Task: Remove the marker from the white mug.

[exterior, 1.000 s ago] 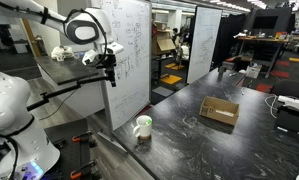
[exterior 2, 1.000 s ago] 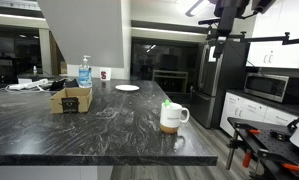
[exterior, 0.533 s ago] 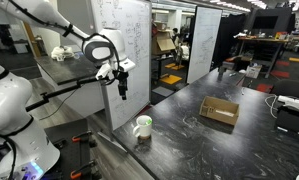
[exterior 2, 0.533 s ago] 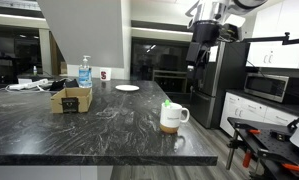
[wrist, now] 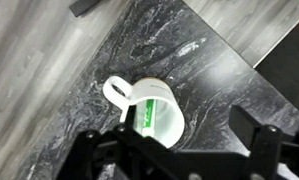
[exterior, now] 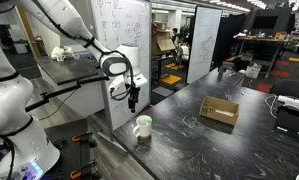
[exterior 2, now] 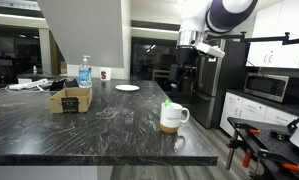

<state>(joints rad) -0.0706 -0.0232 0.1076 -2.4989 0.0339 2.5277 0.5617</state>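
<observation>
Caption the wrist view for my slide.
Open gripper hovers above the white mug, green marker inside, on a dark stone counter.

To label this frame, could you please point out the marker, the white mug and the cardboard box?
marker (wrist: 147,113): wrist view, its green body.
white mug (exterior 2: 170,118): an exterior view, its outer wall.
cardboard box (exterior 2: 71,102): an exterior view, its near side wall.

open air above the white mug (wrist: 167,118); cardboard box (exterior: 219,110) stands well apart.
</observation>
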